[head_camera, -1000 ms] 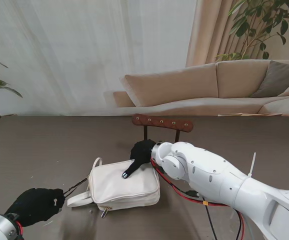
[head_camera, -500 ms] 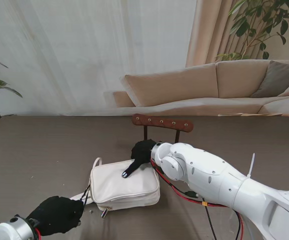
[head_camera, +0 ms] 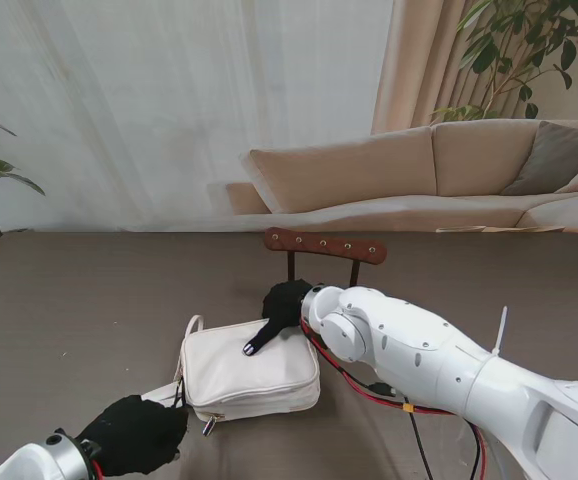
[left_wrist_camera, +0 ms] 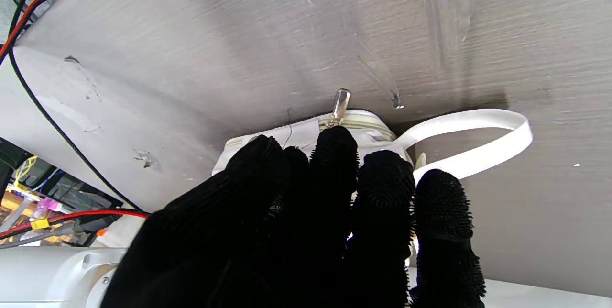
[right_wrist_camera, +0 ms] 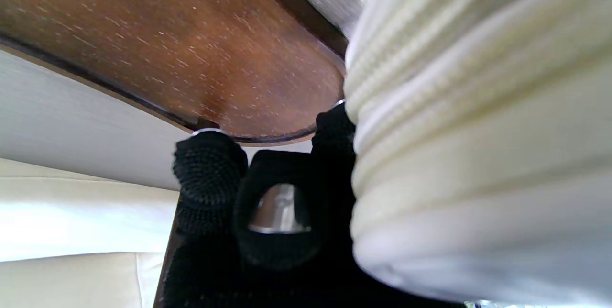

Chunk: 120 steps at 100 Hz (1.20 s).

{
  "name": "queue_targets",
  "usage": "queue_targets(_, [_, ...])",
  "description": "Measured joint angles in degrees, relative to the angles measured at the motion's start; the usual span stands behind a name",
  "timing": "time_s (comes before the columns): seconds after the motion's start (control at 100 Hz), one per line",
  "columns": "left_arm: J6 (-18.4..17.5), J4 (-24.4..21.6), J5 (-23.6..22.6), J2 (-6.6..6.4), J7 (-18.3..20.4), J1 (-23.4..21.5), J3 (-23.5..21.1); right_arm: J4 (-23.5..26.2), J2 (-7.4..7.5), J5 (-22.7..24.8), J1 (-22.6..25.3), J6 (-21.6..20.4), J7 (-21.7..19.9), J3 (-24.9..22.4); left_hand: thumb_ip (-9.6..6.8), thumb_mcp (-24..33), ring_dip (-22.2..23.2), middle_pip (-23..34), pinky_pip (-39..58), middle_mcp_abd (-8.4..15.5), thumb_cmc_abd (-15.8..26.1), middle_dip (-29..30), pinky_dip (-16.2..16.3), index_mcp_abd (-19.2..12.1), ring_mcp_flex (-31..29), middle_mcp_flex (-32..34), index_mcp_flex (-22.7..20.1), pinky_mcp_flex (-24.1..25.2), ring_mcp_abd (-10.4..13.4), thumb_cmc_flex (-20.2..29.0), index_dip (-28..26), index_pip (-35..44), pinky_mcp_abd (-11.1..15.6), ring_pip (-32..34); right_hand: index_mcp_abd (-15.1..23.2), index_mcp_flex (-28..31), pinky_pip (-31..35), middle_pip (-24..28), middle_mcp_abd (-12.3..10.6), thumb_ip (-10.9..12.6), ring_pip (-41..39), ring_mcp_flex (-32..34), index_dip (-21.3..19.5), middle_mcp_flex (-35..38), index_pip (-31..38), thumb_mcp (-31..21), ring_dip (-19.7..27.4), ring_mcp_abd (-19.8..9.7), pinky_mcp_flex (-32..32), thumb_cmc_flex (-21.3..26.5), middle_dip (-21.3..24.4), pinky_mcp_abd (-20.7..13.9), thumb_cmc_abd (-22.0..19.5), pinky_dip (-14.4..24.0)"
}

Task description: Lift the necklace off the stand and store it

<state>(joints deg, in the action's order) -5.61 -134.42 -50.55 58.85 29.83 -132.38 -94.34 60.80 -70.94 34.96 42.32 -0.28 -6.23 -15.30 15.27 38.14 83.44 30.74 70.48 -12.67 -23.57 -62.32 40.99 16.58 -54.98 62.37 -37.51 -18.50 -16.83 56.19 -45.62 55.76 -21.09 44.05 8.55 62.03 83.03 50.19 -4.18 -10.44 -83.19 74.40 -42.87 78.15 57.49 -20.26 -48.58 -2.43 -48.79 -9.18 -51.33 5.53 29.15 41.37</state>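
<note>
Your left robot hand (head_camera: 137, 433), gloved in black, sits low in the lower left of the stand view, at the near left corner of a cream bag (head_camera: 250, 372). In its wrist view the fingers (left_wrist_camera: 334, 164) lie side by side, their tips against the bag's zipped edge beside a small clear zipper pull (left_wrist_camera: 341, 103); you cannot tell whether they grip anything. A white strap (left_wrist_camera: 471, 143) loops out from the bag next to that hand. Your right robot hand (head_camera: 285, 305) is just right of centre in the stand view, nearly closed, with one finger (head_camera: 260, 341) stretched down and touching the top of the bag; it holds nothing you can see. Just behind it, farther from you, stands the wooden necklace stand (head_camera: 325, 245), a brown crossbar with small pegs on two dark posts. In the right wrist view, the stand's brown wood (right_wrist_camera: 158, 45) fills the upper left. The necklace itself cannot be made out in any view. Everything rests on a dark grey-brown worktop (head_camera: 89, 300), with a beige sofa (head_camera: 439, 175) behind it.
</note>
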Motion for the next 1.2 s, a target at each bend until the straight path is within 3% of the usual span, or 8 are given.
queue_targets(0.17, [-0.8,0.1,0.8,0.0,-2.9,0.0,1.4,-0.4,-0.27,-0.1,-0.2,0.2,0.1,0.4,0.0,0.0,0.0,0.1,0.0,-0.6,0.0,0.0,0.0,1.0,0.0,0.1,-0.2,0.0,0.0,0.0,0.0,0.0,0.0,0.0,0.0,0.0,0.0,0.0,0.0,0.1,0.0,0.0,0.0,0.0,0.0,0.0,0.0,0.0,0.0,-0.6,0.0,0.0,0.7,0.0])
queue_targets(0.46, [-1.3,0.2,2.4,-0.06,-3.0,0.6,3.7,-0.6,-0.39,-0.1,-0.3,0.8,0.0,0.6,0.0,0.0,0.0,0.2,0.0,-1.6,0.0,0.0,0.0,2.5,0.0,0.2,-0.2,0.0,0.0,0.0,0.0,0.0,0.0,0.0,0.0,0.0,0.0,0.0,0.0,0.3,0.0,0.0,0.0,0.0,0.0,0.0,0.0,0.0,0.0,-2.4,0.0,0.0,1.3,0.0])
queue_targets(0.7, [2.0,0.2,3.4,-0.25,-2.5,0.8,5.2,1.3,0.4,0.4,0.4,1.5,-0.9,-0.2,0.0,-0.3,0.0,0.2,0.0,-1.7,0.0,0.0,0.0,2.5,0.0,0.2,-0.3,0.0,0.0,0.0,0.0,0.0,0.0,0.0,-0.3,0.0,0.0,0.0,0.0,2.5,0.0,0.0,0.0,0.0,0.0,-0.1,0.0,0.0,0.0,-2.1,0.0,0.0,1.3,0.0])
queue_targets(0.92, [3.8,1.9,5.4,-0.36,-4.6,3.1,9.0,3.7,1.53,1.2,1.5,1.5,-1.7,-1.5,0.0,-0.3,0.0,0.8,0.0,-1.7,0.0,0.0,0.0,2.5,0.0,0.2,-0.4,0.0,0.0,0.0,0.0,0.1,0.0,0.0,-0.7,-0.3,0.0,-0.6,0.0,2.6,0.0,0.0,0.1,0.0,-0.5,-0.2,0.0,0.0,0.0,-0.2,0.1,0.0,1.3,0.0])
queue_targets(1.08, [4.9,7.1,7.6,-0.48,-6.0,8.0,13.1,5.6,2.53,1.8,3.0,1.0,-1.8,-3.8,0.0,-0.3,0.0,0.9,0.0,-1.6,0.1,0.0,0.0,1.3,0.0,0.1,-1.9,0.0,0.0,0.0,0.0,1.2,0.0,0.0,-1.2,-1.2,0.0,-2.8,0.1,2.6,0.8,0.0,3.4,-0.1,-0.7,-0.2,0.6,0.3,0.0,3.9,0.9,0.0,1.1,0.0])
queue_targets(1.12, [5.2,7.8,7.6,-0.5,-6.1,8.9,13.8,6.0,2.77,1.9,3.3,0.8,-1.8,-4.2,-1.01,-0.4,0.0,0.9,0.0,-1.6,0.1,0.0,0.0,1.2,0.0,0.1,-2.0,0.0,0.0,0.0,0.0,1.6,0.0,0.0,-1.2,-1.2,0.0,-3.2,0.2,2.6,1.4,0.0,4.4,-0.1,-0.7,-0.2,0.9,0.4,0.0,4.5,1.0,0.0,0.8,0.0])
queue_targets(1.2, [5.8,8.8,7.5,-0.56,-6.0,10.2,14.8,6.6,3.18,2.1,3.6,0.5,-1.9,-4.5,-1.01,-0.5,0.0,0.9,0.0,-1.5,0.1,0.0,0.0,1.0,0.0,0.1,-2.1,0.0,0.0,0.0,0.0,1.7,0.0,0.0,-1.3,-2.4,0.0,-4.2,0.6,2.6,3.0,-0.1,8.5,-0.8,-0.5,-0.2,1.9,0.7,0.1,5.8,2.1,0.0,-0.3,0.0])
